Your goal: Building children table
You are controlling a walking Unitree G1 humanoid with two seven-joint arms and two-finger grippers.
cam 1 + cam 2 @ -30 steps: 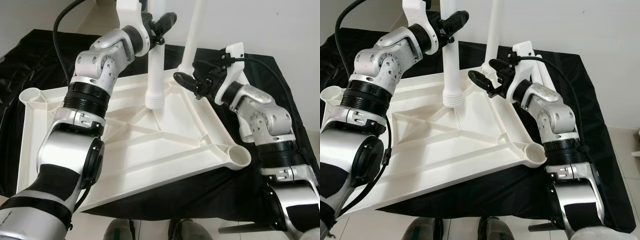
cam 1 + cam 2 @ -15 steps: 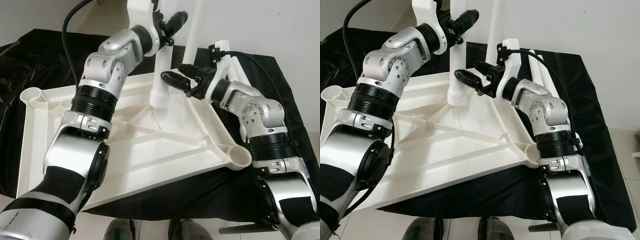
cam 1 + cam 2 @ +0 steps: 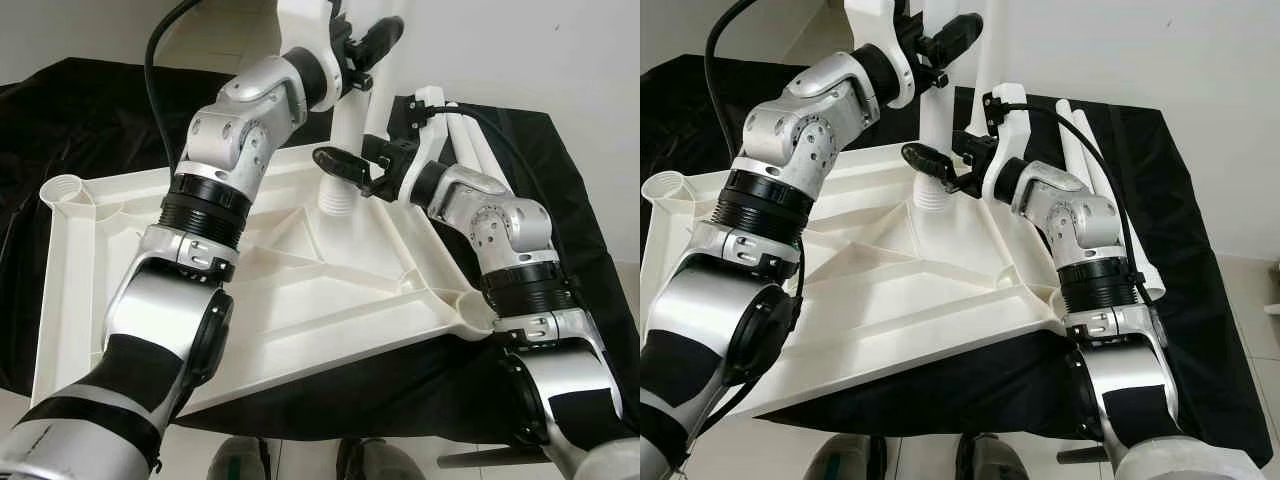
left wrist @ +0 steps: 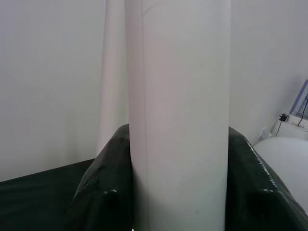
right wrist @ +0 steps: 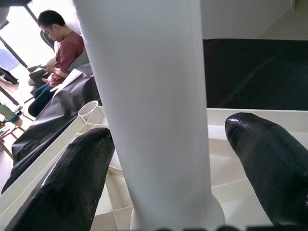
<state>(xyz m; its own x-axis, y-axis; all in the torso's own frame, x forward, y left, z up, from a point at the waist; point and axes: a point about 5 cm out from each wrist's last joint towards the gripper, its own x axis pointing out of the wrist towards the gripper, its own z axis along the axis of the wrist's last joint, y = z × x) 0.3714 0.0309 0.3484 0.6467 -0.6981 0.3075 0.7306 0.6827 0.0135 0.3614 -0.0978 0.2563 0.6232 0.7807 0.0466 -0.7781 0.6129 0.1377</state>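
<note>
Left arm raised high and bent at the elbow, left gripper (image 3: 368, 45) clamped with both fingers (image 4: 108, 192) pressed tight on either side. Right arm reaching up and inward, right gripper (image 3: 937, 165) lower down, its fingers (image 5: 67, 183) spread apart.

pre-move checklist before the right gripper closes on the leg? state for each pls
1. Left gripper clamped on the white table leg: ok, fingers press both sides.
2. Right gripper straddling the leg with its fingers open: ok, gaps on both sides.
3. Leg upright: ok, near vertical in the head views.
4. Threaded end seated in a corner socket: not ok, it hangs above the upturned tabletop, away from the free near-right socket.
5. Spare legs out of the way on the black cloth: ok.
6. Person nearby: cannot tell how far.
</note>
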